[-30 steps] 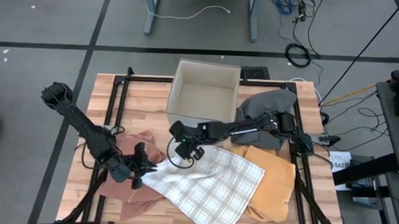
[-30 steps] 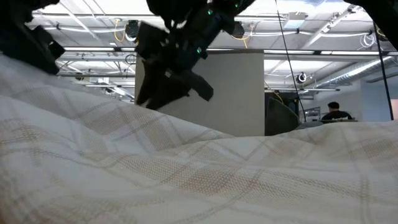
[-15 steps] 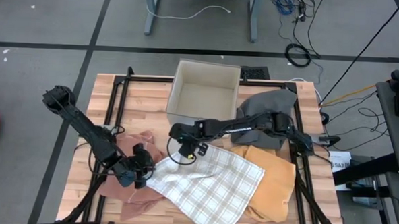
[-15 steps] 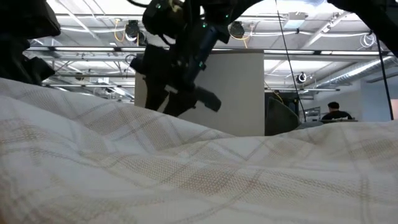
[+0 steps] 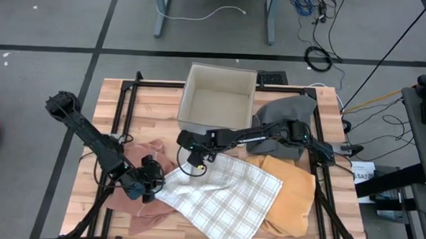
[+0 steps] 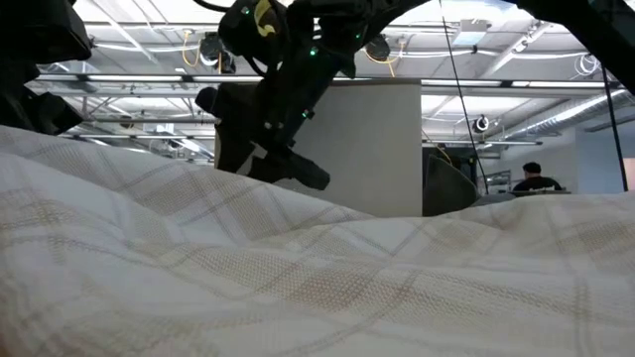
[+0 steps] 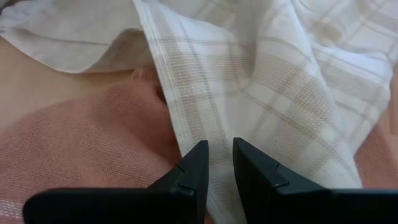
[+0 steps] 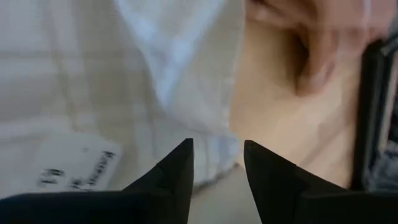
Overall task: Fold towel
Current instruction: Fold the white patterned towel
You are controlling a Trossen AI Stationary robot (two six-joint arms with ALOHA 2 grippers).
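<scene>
We are looking down on the wooden table point(image 5: 127, 101), and the checked towel point(image 5: 224, 196) is lying spread and rumpled on it, well in front of the open box point(image 5: 217, 98) that stands at the far edge. One corner of the towel is reaching back toward the box; its opposite end is hanging near the table's front edge.

The left gripper point(image 5: 151, 182) is sitting low at the towel's left corner, where the checked cloth overlaps a pink cloth point(image 5: 150, 154). In the left wrist view we are seeing its fingers point(image 7: 194, 168) standing a little apart over the hem of the towel, the narrow gap between them filled with checked fabric, pink cloth lying underneath and beside it.

The right gripper point(image 5: 197, 160) is hanging over the towel's corner nearest the box, just in front of the box's front wall. Its fingers point(image 8: 177, 168) are standing a little apart over the white edge of the towel, where a sewn-in label point(image 8: 78, 168) shows; we cannot tell whether any cloth is caught between them.

To the right of the towel an orange cloth point(image 5: 293, 191) is lying partly under it, and a grey cloth point(image 5: 289, 112) is bunched right beside the box.
</scene>
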